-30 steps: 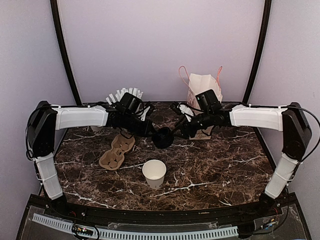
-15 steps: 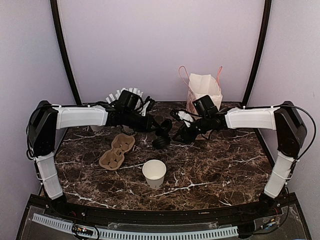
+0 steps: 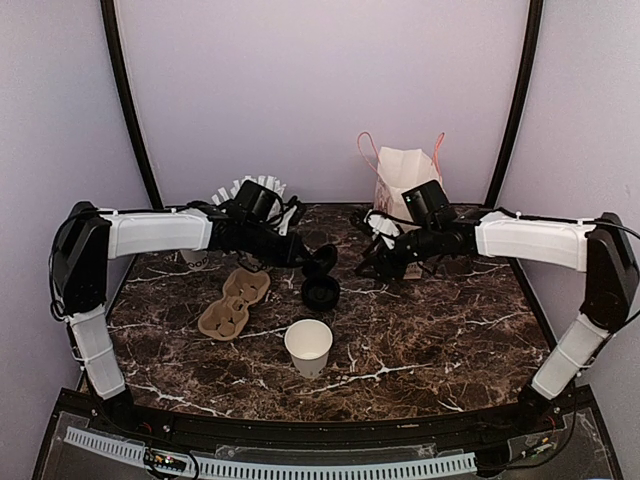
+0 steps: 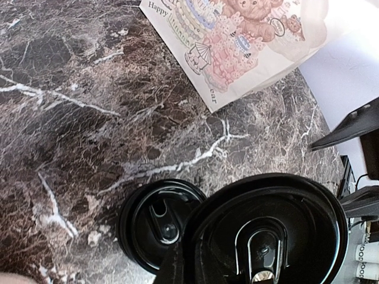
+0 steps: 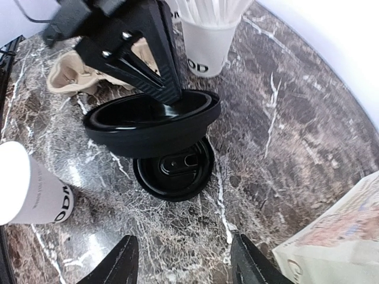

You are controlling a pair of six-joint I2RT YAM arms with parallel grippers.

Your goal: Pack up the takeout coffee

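- A single black lid (image 3: 320, 293) now lies loose on the table (image 3: 450, 320) at centre frame, split from the lid stack (image 5: 154, 127) the left arm gripped a second ago, so it is free for capping
- The right gripper (image 5: 183, 251) has drawn back rightward, fingers spread and empty; the left gripper (image 3: 312, 256) pinches the stack's rim
- The takeout coffee cup (image 3: 308, 345) stands lidless at lower centre, not bagged
- The count of nested lids is unclear, perhaps two; the right arm partly hides the paper bag (image 3: 405, 175), upper right

The left arm (image 3: 155, 232) and right arm (image 3: 530, 240) wear white boxy shells over black joints, trailing black cables (image 3: 289, 212). The right gripper (image 5: 184, 239) has matte black fingers (image 5: 121, 263).
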